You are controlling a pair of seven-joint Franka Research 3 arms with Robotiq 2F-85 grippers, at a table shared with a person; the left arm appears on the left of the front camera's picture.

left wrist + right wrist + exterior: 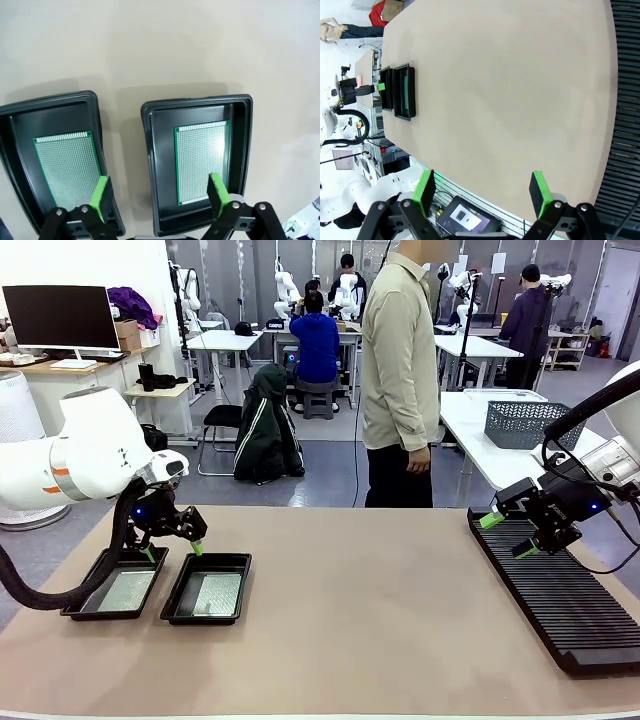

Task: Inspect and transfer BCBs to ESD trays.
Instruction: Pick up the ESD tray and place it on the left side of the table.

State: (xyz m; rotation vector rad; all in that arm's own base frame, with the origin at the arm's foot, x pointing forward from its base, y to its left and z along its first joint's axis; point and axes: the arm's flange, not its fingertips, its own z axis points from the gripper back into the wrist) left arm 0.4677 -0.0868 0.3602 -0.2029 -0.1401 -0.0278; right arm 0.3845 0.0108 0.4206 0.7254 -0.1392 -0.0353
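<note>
Two black ESD trays sit side by side at the table's left, the left tray [85, 607] and the right tray [178, 610]. Each holds one green BCB lying flat: one board [127, 590] in the left tray, another [214, 593] in the right. My left gripper [172, 550] hovers open just above the trays' far rims, holding nothing. From the left wrist, both boards [67, 164] [202, 160] lie below my open fingers [101, 196]. My right gripper [508, 536] stands open over the ribbed rack, empty; its fingers [539, 189] are spread wide.
A long black ribbed rack [560, 600] lies along the table's right side. A person [400, 370] in a beige shirt stands at the far edge. A grey mesh basket [525, 423] rests on a white table behind. The tan tabletop [360, 610] stretches between trays and rack.
</note>
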